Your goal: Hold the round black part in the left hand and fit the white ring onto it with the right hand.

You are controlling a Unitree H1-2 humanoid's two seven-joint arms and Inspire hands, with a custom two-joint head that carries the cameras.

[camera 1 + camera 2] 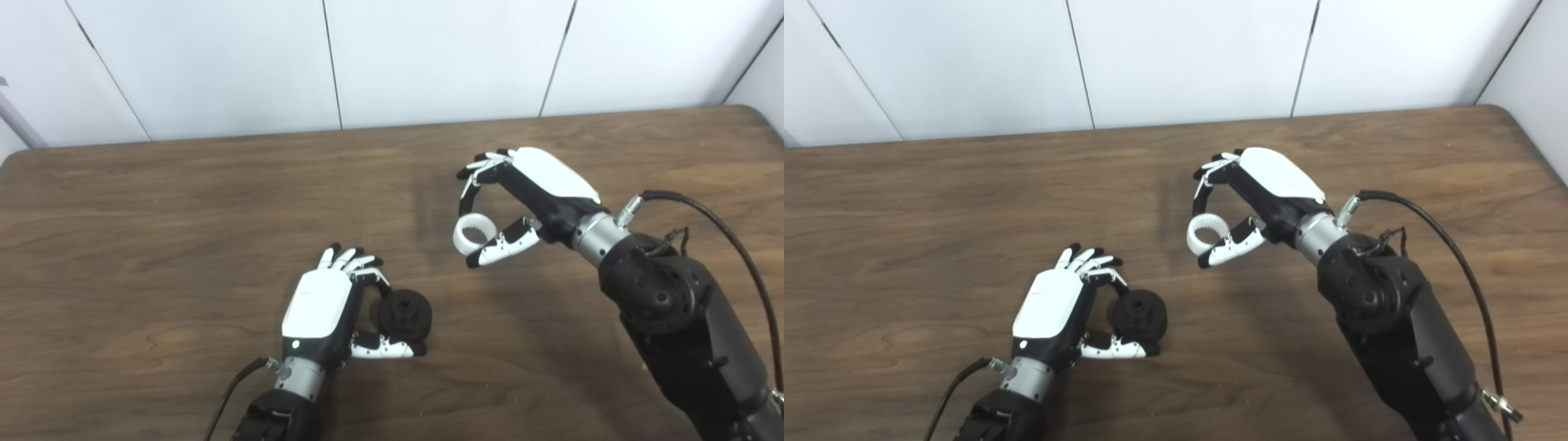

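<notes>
The round black part (404, 315) sits low at the table's centre, held between the thumb and fingers of my left hand (334, 306), with its hub facing up and right. The white ring (473, 234) is pinched between the thumb and a fingertip of my right hand (527, 196), which hovers above the table to the upper right of the black part. A gap of bare table separates the ring from the black part. In the right eye view the ring (1205, 233) and the black part (1139, 316) stand in the same relation.
A brown wooden table (153, 233) fills the scene, with white wall panels behind its far edge. A black cable (723, 233) loops off my right forearm. A thin cable trails from my left wrist (229, 392).
</notes>
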